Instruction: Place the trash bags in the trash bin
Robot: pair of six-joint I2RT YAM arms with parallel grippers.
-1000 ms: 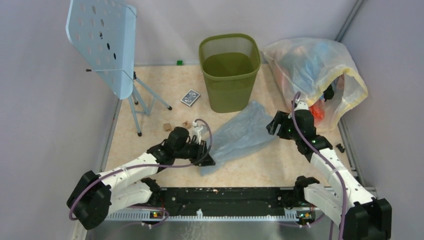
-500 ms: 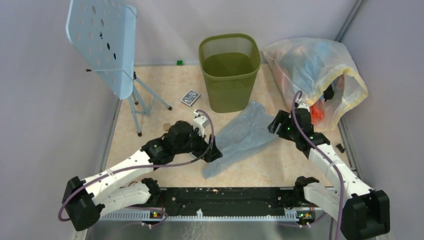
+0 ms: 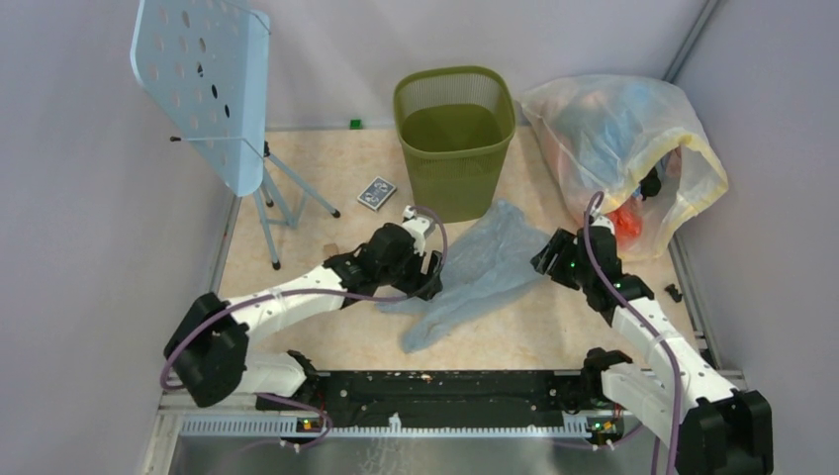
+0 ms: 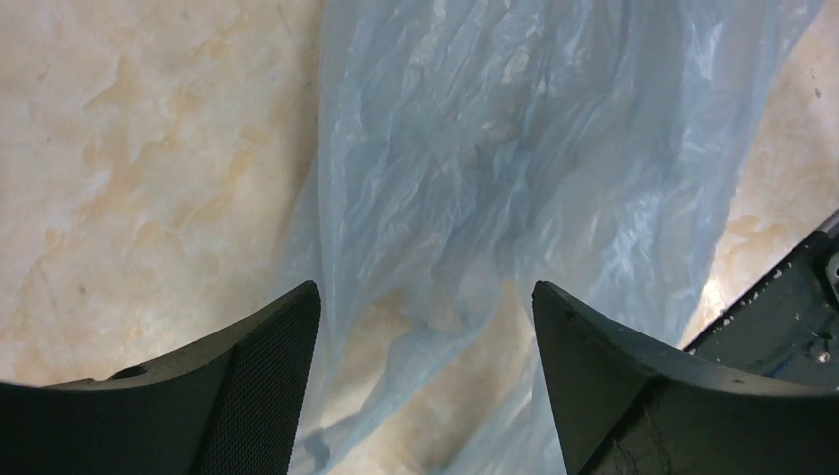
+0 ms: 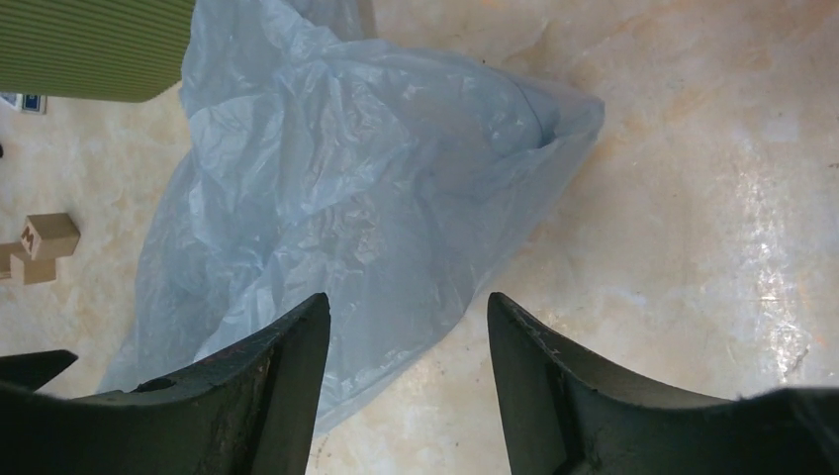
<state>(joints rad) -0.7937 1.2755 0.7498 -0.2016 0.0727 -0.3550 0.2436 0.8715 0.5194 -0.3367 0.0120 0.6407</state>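
The trash bag [image 3: 485, 259] is a crumpled pale blue film lying flat on the table in front of the trash bin [image 3: 455, 139], an upright olive-green mesh wastebasket. My left gripper [image 3: 432, 273] is open at the bag's left edge. In the left wrist view its fingers [image 4: 267, 376] straddle a fold of the bag [image 4: 514, 148] without pinching it. My right gripper [image 3: 547, 259] is open at the bag's right edge. In the right wrist view the bag [image 5: 346, 168] reaches under the left finger [image 5: 277, 376], and the bin's corner [image 5: 89, 49] shows at top left.
A big clear-yellowish sack [image 3: 623, 139] stuffed with coloured items leans at the back right. A blue perforated panel on a tripod [image 3: 203, 89] stands at the back left. A card pack [image 3: 376, 193] and small cardboard cubes [image 5: 45, 237] lie left of the bag.
My left gripper let go of the bag's near end, opened, and moved forward to the bag's left edge. The right gripper's jaws narrowed a little and it barely shifted.
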